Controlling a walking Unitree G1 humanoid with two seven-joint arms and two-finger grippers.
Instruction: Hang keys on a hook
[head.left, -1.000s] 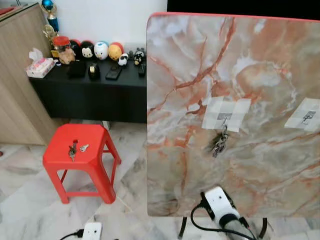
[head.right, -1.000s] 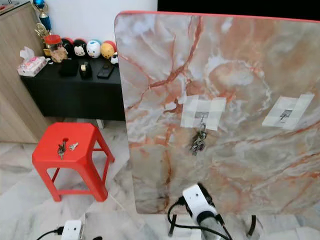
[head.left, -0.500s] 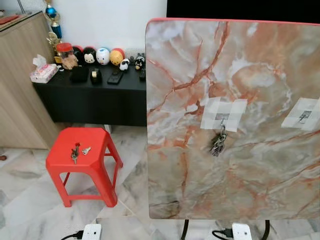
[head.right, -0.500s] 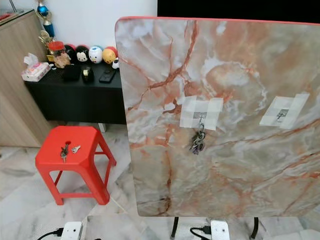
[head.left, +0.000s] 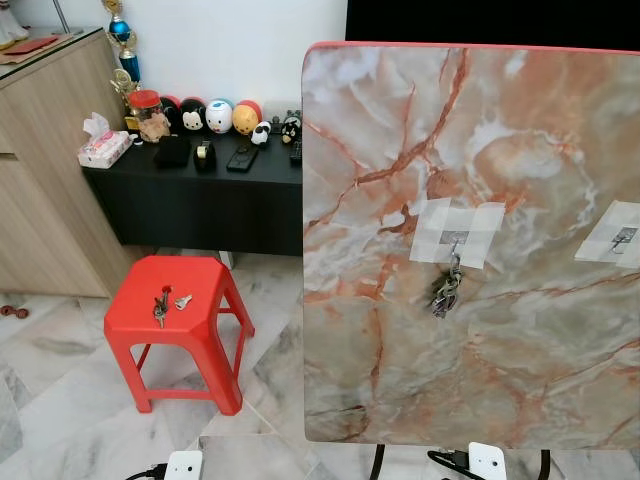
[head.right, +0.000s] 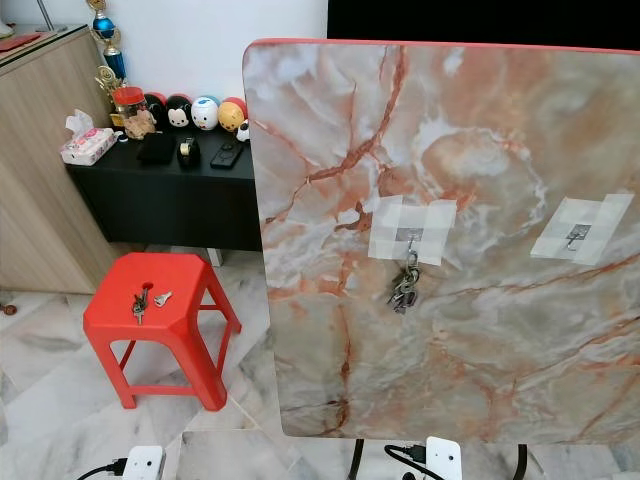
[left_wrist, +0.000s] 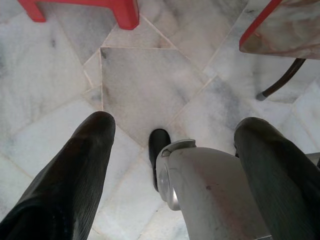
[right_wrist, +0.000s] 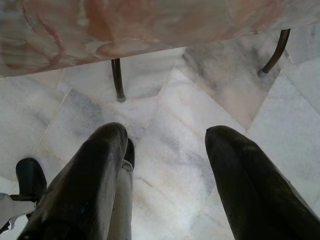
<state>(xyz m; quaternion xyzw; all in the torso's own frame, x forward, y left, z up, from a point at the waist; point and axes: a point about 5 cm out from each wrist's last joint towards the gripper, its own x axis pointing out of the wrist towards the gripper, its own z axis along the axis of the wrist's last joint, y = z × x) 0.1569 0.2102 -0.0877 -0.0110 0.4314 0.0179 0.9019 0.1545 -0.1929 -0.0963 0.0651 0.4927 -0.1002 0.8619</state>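
Observation:
A bunch of keys (head.left: 446, 290) hangs from a small hook (head.left: 454, 240) taped onto an upright marble board (head.left: 520, 150). A second taped hook (head.left: 624, 236) further right on the board is bare. Another set of keys (head.left: 163, 305) lies on top of a red plastic stool (head.left: 180, 325) to the left of the board. My left gripper (left_wrist: 175, 165) hangs low over the floor, open with nothing between its fingers. My right gripper (right_wrist: 167, 175) also hangs open and empty above the tiles near the board's legs (right_wrist: 118, 80).
A black low table (head.left: 200, 195) with round toy figures, a jar and a tissue box stands against the white wall. A wooden cabinet (head.left: 45, 170) is on the left. The floor is marble tile (head.left: 60, 400), and the white wrist housings (head.left: 487, 461) sit at the bottom edge.
The view has drawn back and shifted. My right arm, raised below the hanging keys a second ago, has dropped down to the bottom edge of the head views. The keys stay on the hook.

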